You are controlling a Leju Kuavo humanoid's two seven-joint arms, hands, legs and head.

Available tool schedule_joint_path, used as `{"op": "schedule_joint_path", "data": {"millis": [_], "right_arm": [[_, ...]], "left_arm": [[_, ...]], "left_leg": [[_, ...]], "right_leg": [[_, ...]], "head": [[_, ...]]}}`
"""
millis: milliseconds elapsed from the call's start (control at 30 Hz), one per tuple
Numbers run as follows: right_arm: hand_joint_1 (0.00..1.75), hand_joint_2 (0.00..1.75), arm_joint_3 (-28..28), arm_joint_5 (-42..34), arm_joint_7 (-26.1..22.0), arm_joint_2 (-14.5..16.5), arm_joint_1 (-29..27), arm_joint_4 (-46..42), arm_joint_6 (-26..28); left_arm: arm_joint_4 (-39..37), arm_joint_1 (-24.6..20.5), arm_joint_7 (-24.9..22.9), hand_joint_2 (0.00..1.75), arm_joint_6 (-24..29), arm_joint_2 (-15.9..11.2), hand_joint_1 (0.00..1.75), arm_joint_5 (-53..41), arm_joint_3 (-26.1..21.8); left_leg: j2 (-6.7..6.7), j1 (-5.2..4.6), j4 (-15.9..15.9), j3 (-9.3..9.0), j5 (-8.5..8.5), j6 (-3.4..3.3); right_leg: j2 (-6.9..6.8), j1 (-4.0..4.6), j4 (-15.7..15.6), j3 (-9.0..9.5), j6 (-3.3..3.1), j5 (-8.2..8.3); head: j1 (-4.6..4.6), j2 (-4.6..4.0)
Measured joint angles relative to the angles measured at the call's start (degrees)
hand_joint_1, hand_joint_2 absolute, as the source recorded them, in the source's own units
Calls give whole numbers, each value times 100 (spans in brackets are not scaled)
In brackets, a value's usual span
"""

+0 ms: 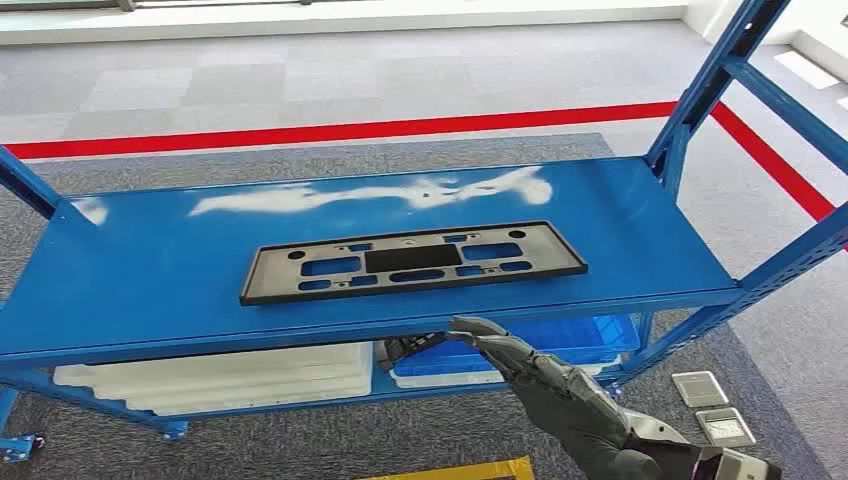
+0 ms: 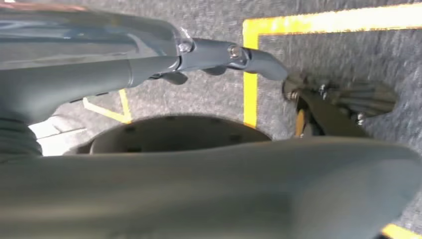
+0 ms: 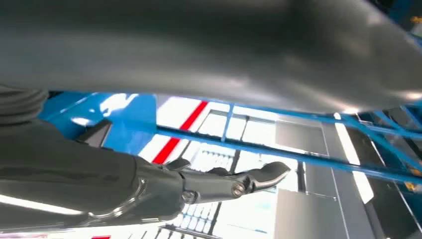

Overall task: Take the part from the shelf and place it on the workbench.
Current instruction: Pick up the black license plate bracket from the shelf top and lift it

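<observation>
The flat black rectangular plastic part (image 1: 412,260) with cut-out slots lies in the middle of the blue metal shelf (image 1: 150,280), near its front edge. My right hand (image 1: 520,360), fingers spread and empty, is just below that edge: the reach-in step. Next it must rise over the edge and grip the part.

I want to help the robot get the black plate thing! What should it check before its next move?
1. Flat black plastic panel with cut-outs lies on the blue metal shelf: ok.
2. Nothing lies on the panel: ok.
3. Right hand near the shelf's front edge, by the panel: ok.
4. Right hand open, holding nothing: ok.
5. Left hand open, over the floor: ok.
6. Workbench ready: cannot tell.
</observation>
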State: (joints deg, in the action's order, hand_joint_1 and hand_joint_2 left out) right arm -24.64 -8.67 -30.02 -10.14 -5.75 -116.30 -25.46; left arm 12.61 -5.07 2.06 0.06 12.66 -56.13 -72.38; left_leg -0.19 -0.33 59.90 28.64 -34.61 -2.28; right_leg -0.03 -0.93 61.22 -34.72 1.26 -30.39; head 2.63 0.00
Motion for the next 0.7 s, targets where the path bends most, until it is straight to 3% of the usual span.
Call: {"op": "schedule_joint_path", "data": {"millis": [100, 267, 400, 500, 633, 700], "right_arm": [[0, 0, 14, -98, 301, -56, 26, 133, 86], [0, 0, 42, -198, 633, -243, 208, 585, 208], [0, 0, -7, -62, 801, -264, 575, 873, 572], [0, 0, -148, 177, 1109, -265, 1014, 1095, 1067], [0, 175, -424, 1301, 1388, -258, 1572, 1449, 1880], [0, 175, -607, 1824, 1493, -231, 1813, 1655, 2169]], "left_arm": [[0, -19, 40, 0, 57, 16, 0, 42, -5], [0, -34, 165, 0, 109, 36, 0, 114, -21], [0, -60, 243, 0, 153, 60, 0, 192, -52], [-3, -83, 250, 0, 314, 84, 0, 317, -155], [-4, -83, 125, 0, 475, 108, 0, 309, -240], [-4, -83, 64, 0, 511, 115, 0, 262, -262]], "left_leg": [[-1, -4, -35, -37, 10, -81], [-1, -6, -107, -73, 8, -78], [0, -4, -134, -80, 7, -41], [0, 2, -139, -84, 4, 44], [0, 1, -140, -89, 5, 79], [0, -4, -139, -93, 6, 80]], "right_leg": [[0, 7, 1, 17, 3, -21], [0, 13, 1, 22, -47, -65], [0, 17, 4, 21, -60, -74], [1, 18, 6, 24, -61, -74], [-3, 14, 7, 37, -61, -72], [-4, 12, 6, 44, -61, -70]], "head": [[-2, 1], [-1, 1], [-2, 0], [-2, 1], [-3, 0], [-3, 0]]}}
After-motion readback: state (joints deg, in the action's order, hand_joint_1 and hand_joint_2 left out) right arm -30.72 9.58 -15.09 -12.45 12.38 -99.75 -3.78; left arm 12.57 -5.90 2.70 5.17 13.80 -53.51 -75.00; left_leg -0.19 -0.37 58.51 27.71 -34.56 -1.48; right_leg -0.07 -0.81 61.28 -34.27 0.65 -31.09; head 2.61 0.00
